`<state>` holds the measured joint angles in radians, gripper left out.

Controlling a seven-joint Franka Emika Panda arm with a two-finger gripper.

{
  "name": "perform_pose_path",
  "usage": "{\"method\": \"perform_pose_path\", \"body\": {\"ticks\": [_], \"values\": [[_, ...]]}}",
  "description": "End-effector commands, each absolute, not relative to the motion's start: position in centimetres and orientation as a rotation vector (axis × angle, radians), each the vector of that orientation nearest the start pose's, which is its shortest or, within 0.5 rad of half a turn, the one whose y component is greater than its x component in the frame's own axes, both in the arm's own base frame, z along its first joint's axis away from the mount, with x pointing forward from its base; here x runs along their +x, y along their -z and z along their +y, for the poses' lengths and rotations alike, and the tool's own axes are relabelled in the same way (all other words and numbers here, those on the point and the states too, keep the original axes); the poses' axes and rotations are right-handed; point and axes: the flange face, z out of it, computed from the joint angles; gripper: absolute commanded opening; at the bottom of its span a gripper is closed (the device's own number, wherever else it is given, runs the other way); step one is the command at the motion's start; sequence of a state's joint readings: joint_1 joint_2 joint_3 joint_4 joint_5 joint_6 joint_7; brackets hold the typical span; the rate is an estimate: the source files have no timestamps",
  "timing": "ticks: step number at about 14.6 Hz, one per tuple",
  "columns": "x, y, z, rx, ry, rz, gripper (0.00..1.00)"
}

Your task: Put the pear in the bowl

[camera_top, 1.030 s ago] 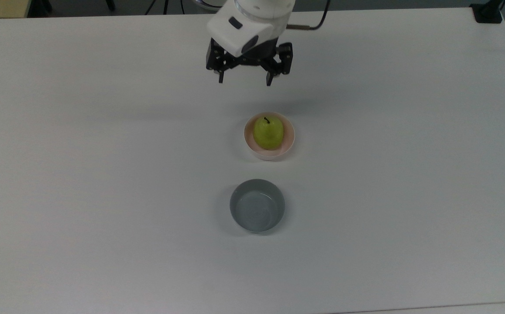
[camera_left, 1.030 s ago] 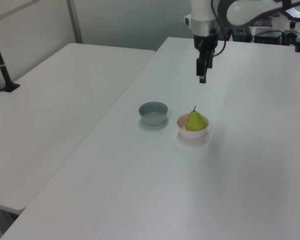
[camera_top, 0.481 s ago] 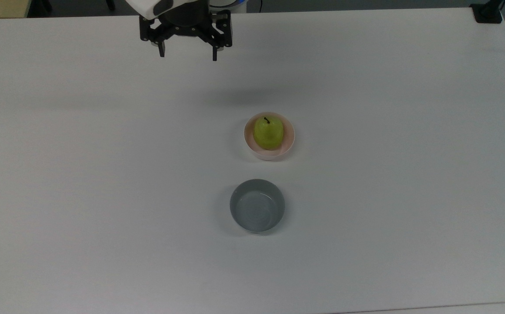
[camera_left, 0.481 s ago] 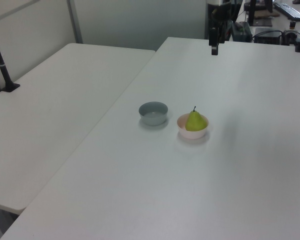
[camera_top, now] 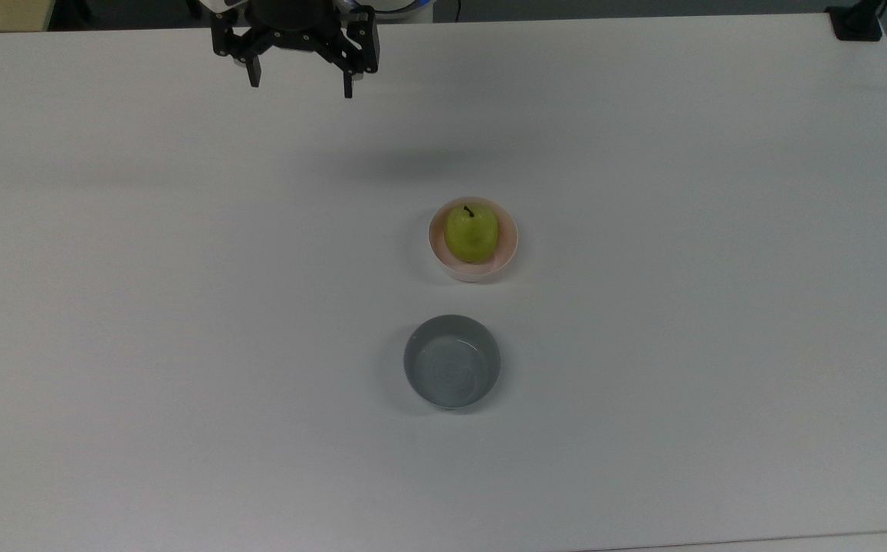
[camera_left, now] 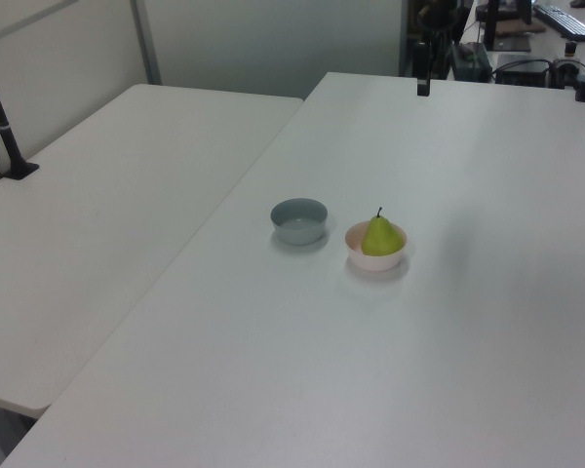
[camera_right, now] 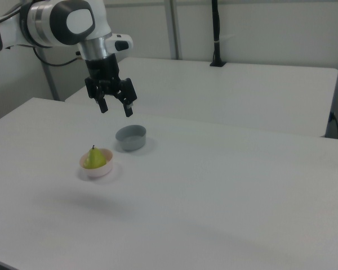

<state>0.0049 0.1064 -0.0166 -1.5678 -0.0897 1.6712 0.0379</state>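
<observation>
The pear (camera_top: pixel 471 233) sits in the bowl (camera_top: pixel 508 253), well apart from the gripper (camera_top: pixel 301 83) (spread wide, empty).

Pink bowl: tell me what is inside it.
The pink bowl holds the pear, sitting upright with its dark stem pointing up. The pear covers most of the bowl's floor, so anything lying under it cannot be seen. The grey bowl nearby holds nothing.

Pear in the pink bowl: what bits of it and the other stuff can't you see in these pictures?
- The pear: its underside is hidden in every view by the pink bowl wall.
- The pink bowl's floor: covered by the pear.
- The gripper: its upper body is cut off by the top view's upper edge.
- The grey bowl: in the right view its near wall hides part of the inside.
</observation>
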Motion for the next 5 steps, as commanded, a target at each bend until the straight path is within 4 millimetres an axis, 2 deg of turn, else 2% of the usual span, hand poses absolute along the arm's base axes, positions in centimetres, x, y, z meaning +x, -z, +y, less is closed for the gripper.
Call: {"method": "perform_pose_path", "body": {"ticks": [1,5], "values": [[58.42,-59.01,-1.61,-3.212,-0.004,0.076,1.0],[58.37,-58.97,-1.52,-3.21,-0.009,0.136,1.0]]}}
